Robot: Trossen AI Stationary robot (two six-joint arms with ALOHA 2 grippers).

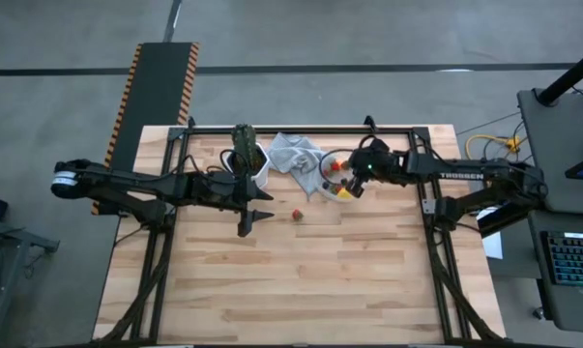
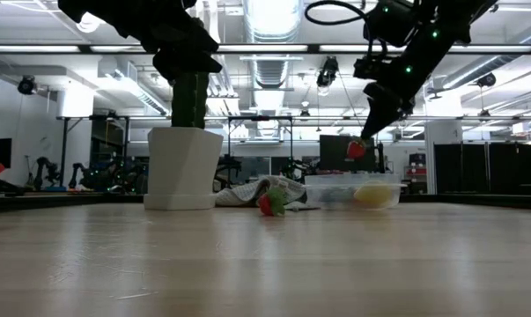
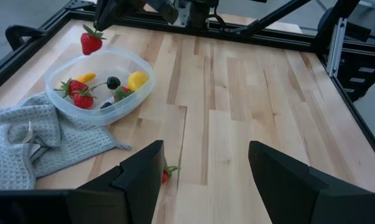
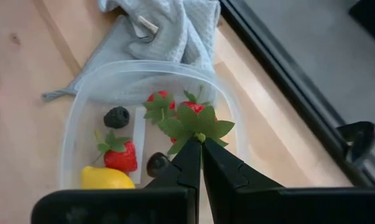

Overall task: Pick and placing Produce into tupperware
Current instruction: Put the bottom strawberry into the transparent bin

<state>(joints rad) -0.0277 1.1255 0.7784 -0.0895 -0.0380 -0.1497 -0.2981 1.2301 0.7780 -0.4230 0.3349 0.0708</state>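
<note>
We had most produce in the tupperware (image 3: 100,84), our right end effector (image 4: 201,144) pinching a strawberry (image 3: 91,42) above it, one berry (image 1: 297,215) left at its seven o'clock on the worktop (image 1: 320,280).

The red strawberry (image 3: 163,175) lying loose on the wooden worktop (image 3: 249,93) is half covered in the left wrist view by a dark finger (image 3: 134,180) of the left pincer. In the right wrist view the red body of the held strawberry (image 4: 196,126) is masked by its own green leaves. In the high view the pieces inside the small clear plastic tub (image 1: 322,186) are small but can partly be told apart by colour. The light grey cloth (image 3: 25,140) is cut off at the left wrist picture's edge.
</note>
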